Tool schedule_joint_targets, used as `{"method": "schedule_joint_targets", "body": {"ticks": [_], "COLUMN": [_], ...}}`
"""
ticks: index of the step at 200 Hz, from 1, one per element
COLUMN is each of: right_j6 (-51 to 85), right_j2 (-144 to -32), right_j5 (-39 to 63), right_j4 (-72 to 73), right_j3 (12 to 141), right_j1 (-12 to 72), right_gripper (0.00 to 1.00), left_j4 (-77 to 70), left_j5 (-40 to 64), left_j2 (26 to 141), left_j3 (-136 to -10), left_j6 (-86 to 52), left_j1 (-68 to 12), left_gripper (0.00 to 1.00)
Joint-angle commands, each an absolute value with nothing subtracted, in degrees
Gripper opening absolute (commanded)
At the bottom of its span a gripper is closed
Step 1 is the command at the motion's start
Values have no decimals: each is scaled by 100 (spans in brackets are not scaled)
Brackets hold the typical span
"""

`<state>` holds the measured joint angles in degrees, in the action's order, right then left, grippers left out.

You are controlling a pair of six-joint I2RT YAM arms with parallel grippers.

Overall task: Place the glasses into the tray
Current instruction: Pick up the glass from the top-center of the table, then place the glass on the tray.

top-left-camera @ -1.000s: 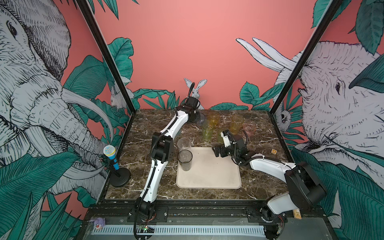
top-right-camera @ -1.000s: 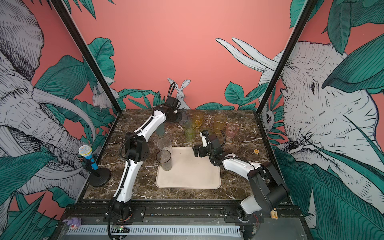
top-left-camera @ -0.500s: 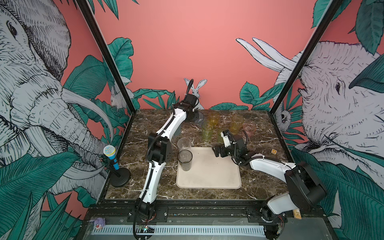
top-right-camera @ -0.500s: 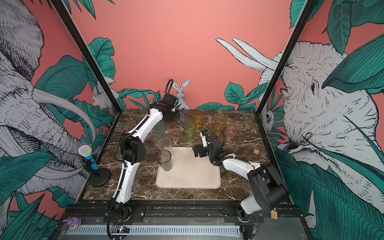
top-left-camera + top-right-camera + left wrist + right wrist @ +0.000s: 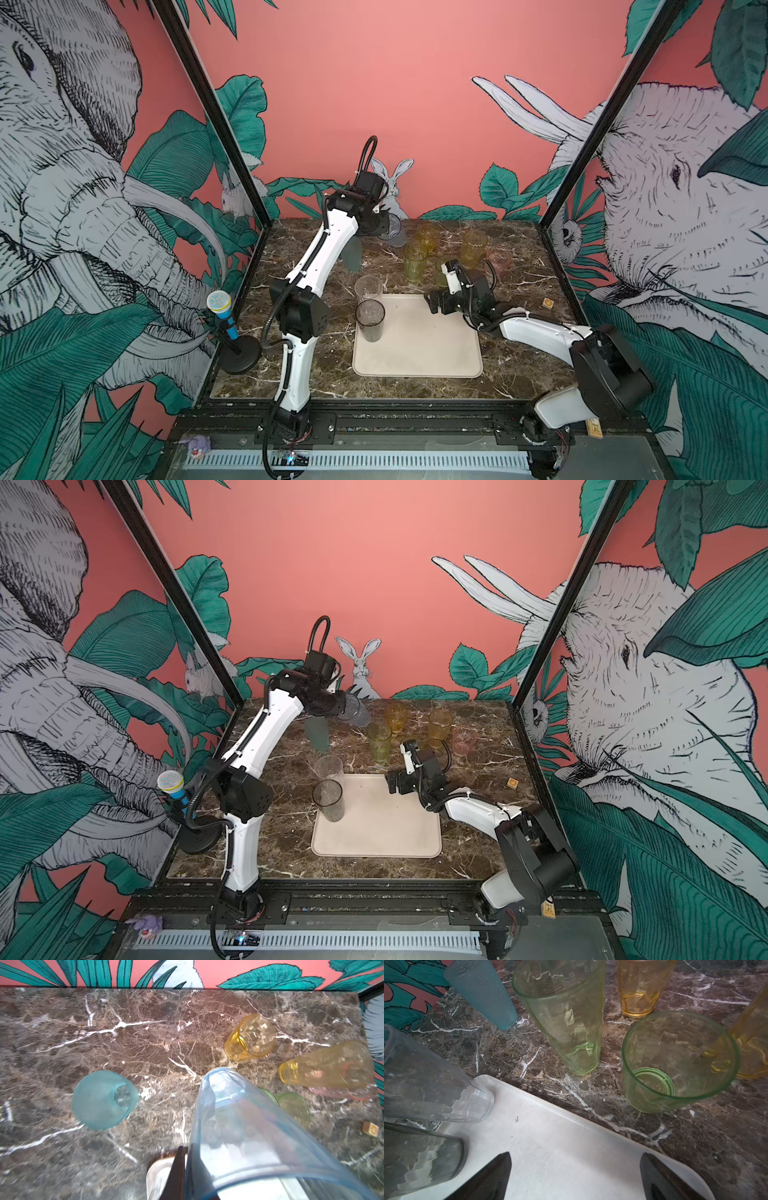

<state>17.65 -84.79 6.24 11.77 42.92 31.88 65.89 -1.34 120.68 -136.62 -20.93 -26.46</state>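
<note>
My right gripper (image 5: 575,1155) hangs just above the tray (image 5: 560,1126), over its far right corner, fingers (image 5: 492,1176) spread wide with nothing between them. To its left the grey tumbler (image 5: 421,1163) stands upright on the tray. The clear tumbler (image 5: 436,1088) stands just beyond that, at the tray's far left corner. Off the tray, on the marble top (image 5: 695,1147), the short green tumbler (image 5: 675,1064) is nearest these fingers and the tall green tumbler (image 5: 566,1016) a little farther.

My left gripper (image 5: 385,227), far back by the wall, is clamped on the blue tumbler (image 5: 239,1126), held tilted above the marble with its base pointing away from me. Below and beside it stands the teal tumbler (image 5: 101,1101). Past the blue base stand the short amber tumbler (image 5: 251,1036), the tall amber tumbler (image 5: 328,1066) and the pink tumbler (image 5: 498,261).
</note>
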Motion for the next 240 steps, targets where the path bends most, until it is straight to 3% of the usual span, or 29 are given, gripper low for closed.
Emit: {"method": "schedule_joint_targets", "body": {"ticks": [1,46,151,240], "right_j6": [1724,1717,1570,1572], "right_j2": [-8330,-8299,-8166,-8168], "right_j5": [547,540,295,212], "right_j4": [1369,1349,1287,1406], "right_j3": [4324,4315,4263,4197], "right_j1": [3208,3208,3212,3208], "right_gripper": [99,99,99,99], "left_j4": [7133,7795,9847,10253], "left_j5": [-85,1,-798,-913], "left_j2": [11306,10373,9218,8549], "left_j3": [-13426,-13008,-13232,-12677], "left_j6": [-2001,-1945,-2190,-2928], "left_j1": [-2629,-2714,-3938,-5081], "left_gripper": [0,0,0,0]}}
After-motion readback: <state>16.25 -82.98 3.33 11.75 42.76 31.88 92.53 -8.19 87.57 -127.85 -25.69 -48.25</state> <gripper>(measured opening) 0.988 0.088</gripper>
